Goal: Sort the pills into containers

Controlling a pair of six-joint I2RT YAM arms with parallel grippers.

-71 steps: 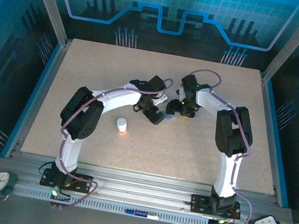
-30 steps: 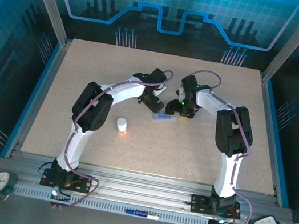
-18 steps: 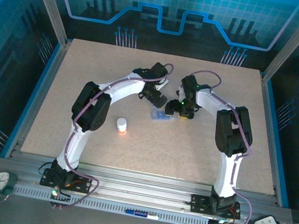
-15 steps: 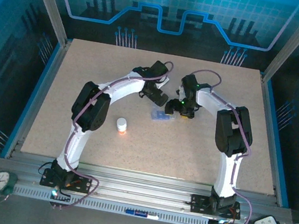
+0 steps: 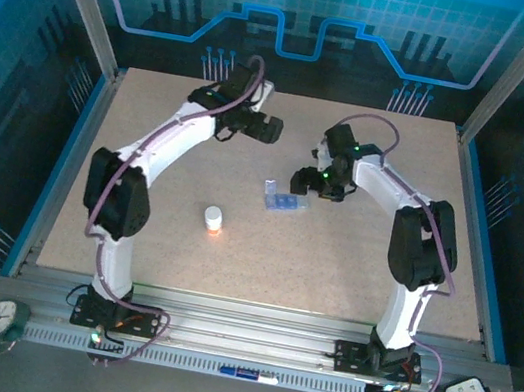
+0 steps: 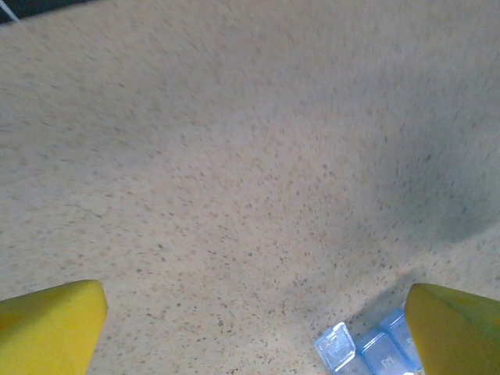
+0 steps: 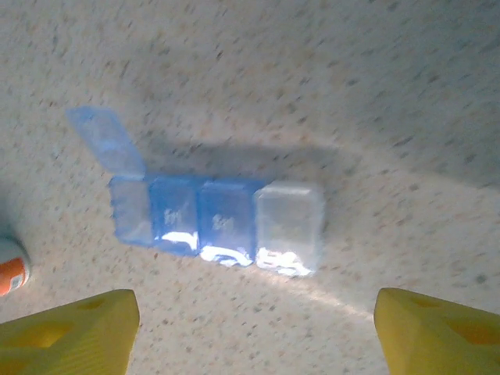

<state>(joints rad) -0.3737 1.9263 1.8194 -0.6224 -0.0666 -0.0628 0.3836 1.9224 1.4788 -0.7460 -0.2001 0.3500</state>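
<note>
Now we note the capped bottle [image 5: 212, 219] upright, near-left on the tabletop [image 5: 370, 276]. Left end effector [image 5: 266, 129] hangs open and empty, likely parked clear. The box [image 5: 284, 201] lies centre, one end lid raised for filling. Right end effector [image 5: 303, 180], open and empty, hovers beside it.

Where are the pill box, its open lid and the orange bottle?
pill box [image 7: 219, 217]: right wrist view, on a middle compartment.
open lid [image 7: 105, 141]: right wrist view, middle of the flap.
orange bottle [image 5: 212, 218]: top external view, on its white cap.
</note>
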